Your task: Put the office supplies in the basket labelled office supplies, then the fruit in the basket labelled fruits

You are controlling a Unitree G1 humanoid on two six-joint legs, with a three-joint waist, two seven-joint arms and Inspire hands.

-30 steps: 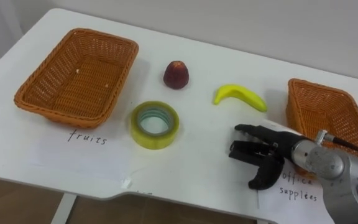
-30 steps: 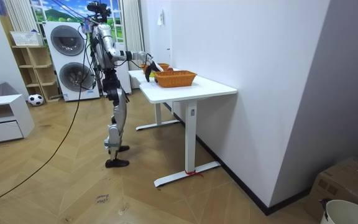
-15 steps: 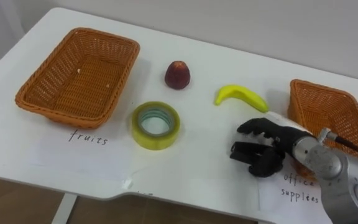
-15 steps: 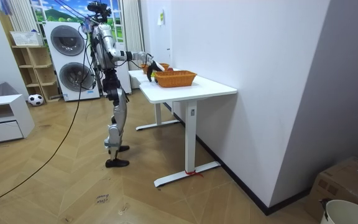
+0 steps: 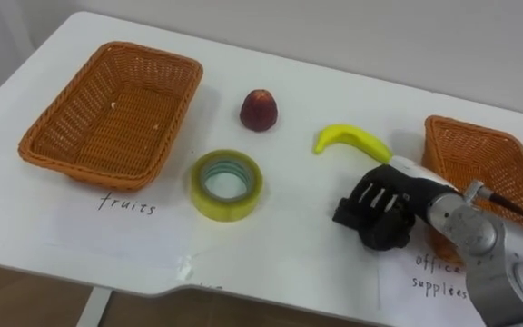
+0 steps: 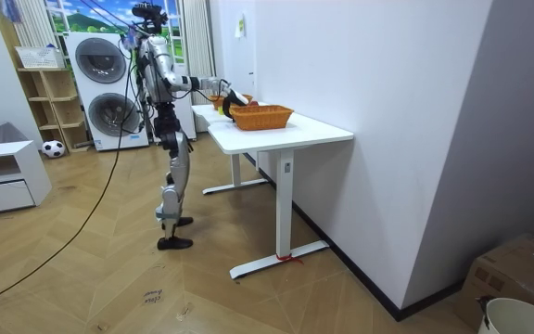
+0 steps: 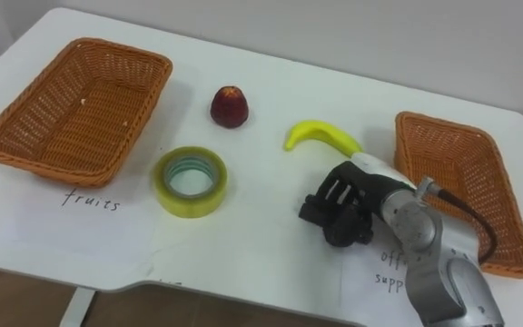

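Currently the right hand (image 5: 379, 212) is closing: the dark fingers are curling around a black object between them and the thumb, and the knuckles are turned toward the head camera. It sits low over the white desk (image 5: 316, 82), near the front edge; whether it rests on the surface I cannot tell. Its forearm runs back to the lower right, crossing the near corner of the right wicker basket (image 5: 476, 165). Just beyond the hand lies the banana (image 5: 352, 143), curved, with its stem end pointing left; its right end is very close to the back of the hand, but I cannot make out contact. A sheet of paper with handwriting (image 5: 436, 280) lies under the wrist, in front of the right basket. To the left, well apart from the hand, a yellow-green tape roll (image 5: 226, 183) lies flat on the desk. A red fruit (image 5: 258, 109) stands beyond it, between the banana and the left wicker basket (image 5: 116, 113). A second handwritten sheet (image 5: 125, 213) lies in front of that basket. The other three items are on the desk, outside both baskets. In the room view the robot stands upright at the long front side of the desk, one arm stretched out over it, with washing machines (image 6: 100, 88) behind.
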